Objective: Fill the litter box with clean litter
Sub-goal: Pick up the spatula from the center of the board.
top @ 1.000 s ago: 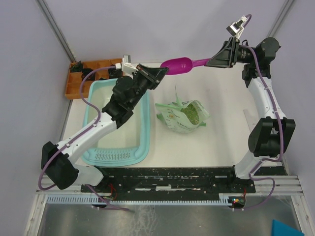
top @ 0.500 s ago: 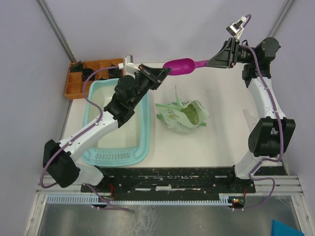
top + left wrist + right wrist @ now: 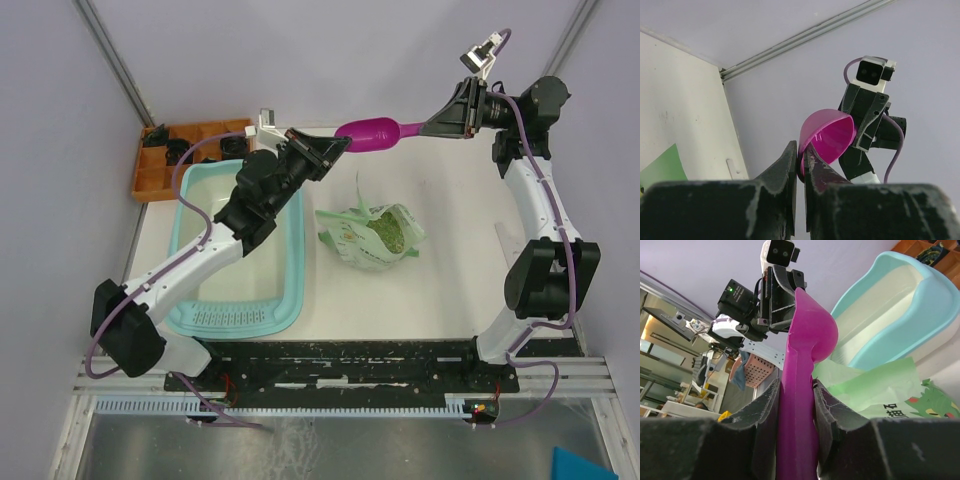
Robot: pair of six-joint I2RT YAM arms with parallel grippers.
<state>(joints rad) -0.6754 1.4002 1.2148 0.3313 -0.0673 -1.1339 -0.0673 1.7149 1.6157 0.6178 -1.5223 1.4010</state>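
Observation:
The light-teal litter box (image 3: 297, 262) lies on the table's left side, and its curved wall (image 3: 900, 305) shows in the right wrist view. Green clean litter (image 3: 388, 230) fills the open pale green bag (image 3: 352, 243). A magenta scoop (image 3: 367, 132) hangs in the air between both arms at the back. My left gripper (image 3: 335, 143) is shut on the rim of the scoop's bowl (image 3: 832, 135). My right gripper (image 3: 428, 128) has its jaws pressed on both sides of the scoop's handle (image 3: 799, 405).
An orange compartment tray (image 3: 165, 160) sits at the back left corner, beyond the litter box. The bag (image 3: 875, 385) lies just right of the litter box, below the scoop. White walls enclose the table at the back and left.
The right gripper's jaws have narrowed onto the scoop's handle. The left gripper and the scoop have shifted slightly right and toward the back.

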